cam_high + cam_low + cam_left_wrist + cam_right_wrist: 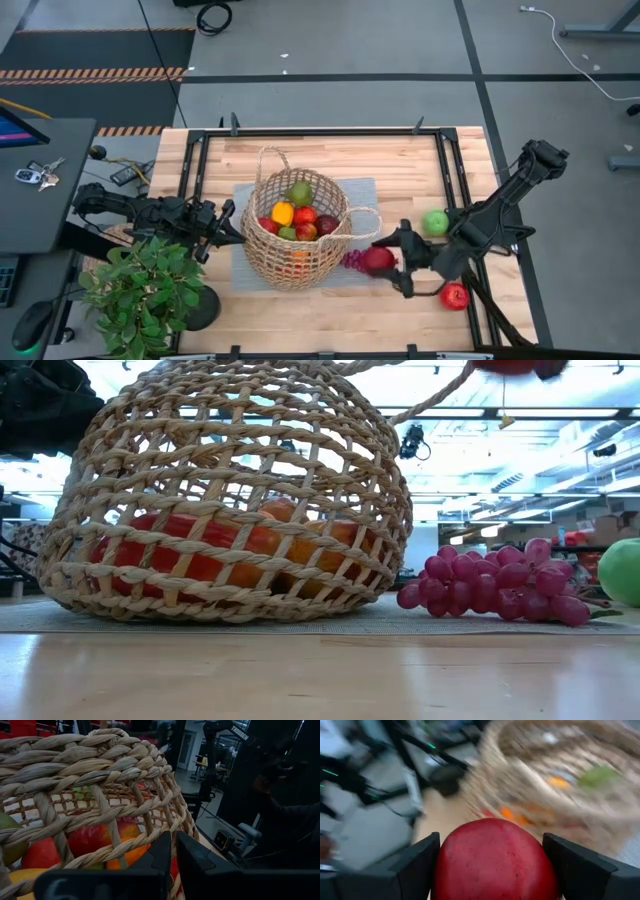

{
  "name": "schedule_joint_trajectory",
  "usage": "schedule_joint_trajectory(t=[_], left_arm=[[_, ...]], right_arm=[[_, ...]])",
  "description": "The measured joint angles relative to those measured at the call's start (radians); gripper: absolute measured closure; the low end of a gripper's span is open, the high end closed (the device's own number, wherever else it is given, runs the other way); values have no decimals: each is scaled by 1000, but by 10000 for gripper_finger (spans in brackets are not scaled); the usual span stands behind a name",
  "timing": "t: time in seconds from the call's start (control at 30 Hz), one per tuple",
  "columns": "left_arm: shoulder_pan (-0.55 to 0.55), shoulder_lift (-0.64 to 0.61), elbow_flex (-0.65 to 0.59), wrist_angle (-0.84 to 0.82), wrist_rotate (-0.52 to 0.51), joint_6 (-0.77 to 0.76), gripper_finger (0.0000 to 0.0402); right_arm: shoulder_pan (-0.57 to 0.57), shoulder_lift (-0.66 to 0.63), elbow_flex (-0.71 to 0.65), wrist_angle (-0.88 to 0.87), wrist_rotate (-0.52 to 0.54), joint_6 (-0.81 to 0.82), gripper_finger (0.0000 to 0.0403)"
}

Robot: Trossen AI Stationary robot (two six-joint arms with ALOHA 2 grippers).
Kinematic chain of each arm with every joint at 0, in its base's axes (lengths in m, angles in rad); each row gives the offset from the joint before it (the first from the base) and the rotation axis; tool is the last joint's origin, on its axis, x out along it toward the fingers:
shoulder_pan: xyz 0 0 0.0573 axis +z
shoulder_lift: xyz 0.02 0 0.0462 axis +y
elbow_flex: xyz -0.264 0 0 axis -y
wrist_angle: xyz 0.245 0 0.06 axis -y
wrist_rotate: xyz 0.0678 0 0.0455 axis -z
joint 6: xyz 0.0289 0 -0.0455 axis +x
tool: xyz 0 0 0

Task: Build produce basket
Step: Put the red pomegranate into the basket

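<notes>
Red fruit (492, 862), likely an apple: clamped between the spread fingers of the right gripper (385, 262), just right of the basket (297, 232) rim, raised above the grapes (353, 260). Basket lies leftward. Left gripper (222, 228): pinched on basket's left rim. Fruit's underside hidden.

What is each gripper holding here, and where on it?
The right gripper holds a red apple, its fingers on the apple's two opposite sides. The left gripper pinches the basket wall just below the rim.

Upright wicker basket (296, 245) holding fruit (300, 218), grapes (500, 582) beside
</notes>
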Motion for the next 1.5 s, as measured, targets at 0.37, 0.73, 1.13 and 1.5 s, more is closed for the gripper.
schedule_joint_trajectory(t=[0.37, 0.73, 1.13, 1.5], left_arm=[[0, 0, 0, 0, 0, 0, 370], [0, 0, 0, 0, 0, 0, 373], [0, 0, 0, 0, 0, 0, 368], [0, 0, 0, 0, 0, 0, 367]], right_arm=[[-9, 1, 0, 582, -108, -476, 56], [-75, 1, 0, 851, 32, -808, 51], [-134, 2, 0, 1105, -155, -1082, 50], [-170, 1, 0, 1022, -259, -1157, 50]])
